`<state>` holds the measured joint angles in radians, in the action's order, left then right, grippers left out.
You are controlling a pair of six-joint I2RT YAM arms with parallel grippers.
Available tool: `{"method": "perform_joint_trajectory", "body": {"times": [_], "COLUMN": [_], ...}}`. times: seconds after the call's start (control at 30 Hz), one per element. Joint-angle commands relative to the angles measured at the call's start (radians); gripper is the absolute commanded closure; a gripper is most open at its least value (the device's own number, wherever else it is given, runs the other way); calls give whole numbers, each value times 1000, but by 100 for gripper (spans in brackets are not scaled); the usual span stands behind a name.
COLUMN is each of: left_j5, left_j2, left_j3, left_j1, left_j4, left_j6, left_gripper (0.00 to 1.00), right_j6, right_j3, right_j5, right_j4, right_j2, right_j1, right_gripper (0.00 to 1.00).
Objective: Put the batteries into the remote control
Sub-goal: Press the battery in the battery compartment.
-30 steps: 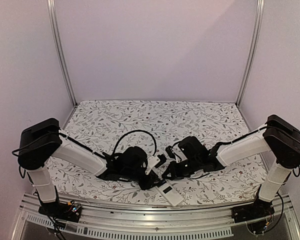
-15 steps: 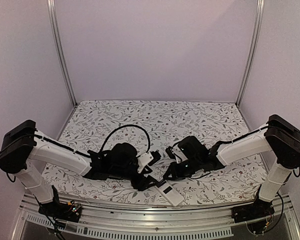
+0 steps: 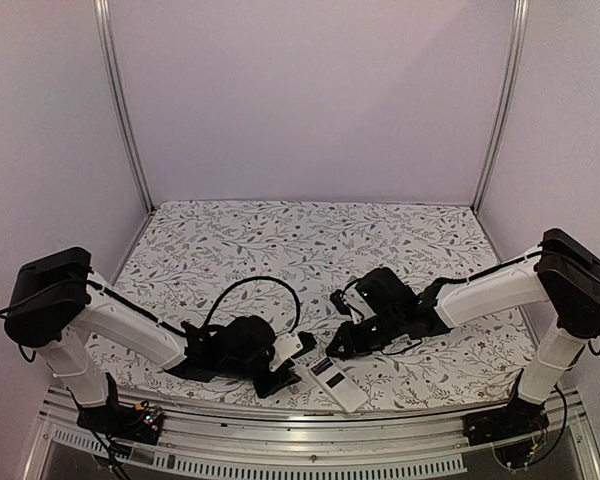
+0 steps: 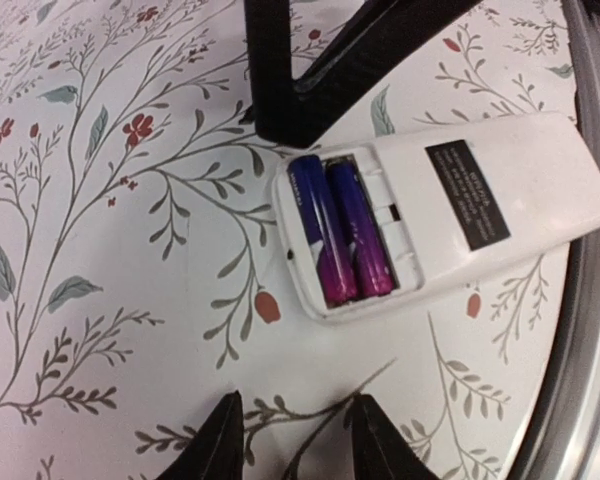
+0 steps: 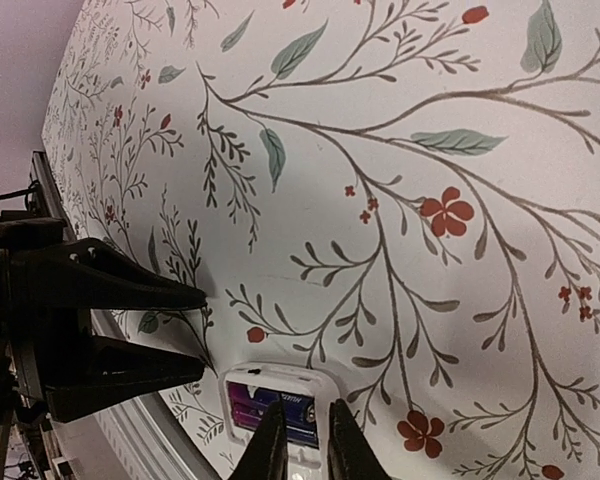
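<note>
The white remote control (image 3: 338, 383) lies back-up near the table's front edge, its battery slot uncovered. Both batteries (image 4: 341, 236), blue-purple here, lie side by side in the slot of the remote control (image 4: 480, 200). My left gripper (image 4: 300, 442) is open and empty, low over the cloth a short way from the slot end; from above the left gripper (image 3: 280, 378) sits just left of the remote. My right gripper (image 5: 308, 442) hovers at the slot end of the remote control (image 5: 280, 385) over the batteries (image 5: 265, 410), its fingers only narrowly apart and holding nothing.
A floral cloth (image 3: 310, 250) covers the table. A metal rail (image 3: 310, 420) runs along the front edge just beside the remote. The right arm's black fingers (image 4: 280, 70) stand over the far end of the slot in the left wrist view.
The left gripper has drawn back from the remote's slot end toward the front left and sunk low; its jaws are about as far apart as before. The right gripper has parted slightly.
</note>
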<state>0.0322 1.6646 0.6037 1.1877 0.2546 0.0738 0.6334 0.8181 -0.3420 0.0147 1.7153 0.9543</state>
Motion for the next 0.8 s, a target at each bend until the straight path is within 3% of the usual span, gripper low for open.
{"method": "perform_joint_trajectory", "body": {"times": [0.0,0.77], "left_j5": [31,8], "left_j2": [66,125], "left_j3": [40,67], "left_j1": [34,40], "left_j4": [20,64], "left_j6": [-5,26], "left_gripper": [65,68], "right_j6": [-36,-14], "right_j3": [29,-15], "right_j5": [-1,-40], "right_j4": [-13,32], "right_j2": [22,43], "right_j1": [-6,-5], "right_gripper": [86,92]}}
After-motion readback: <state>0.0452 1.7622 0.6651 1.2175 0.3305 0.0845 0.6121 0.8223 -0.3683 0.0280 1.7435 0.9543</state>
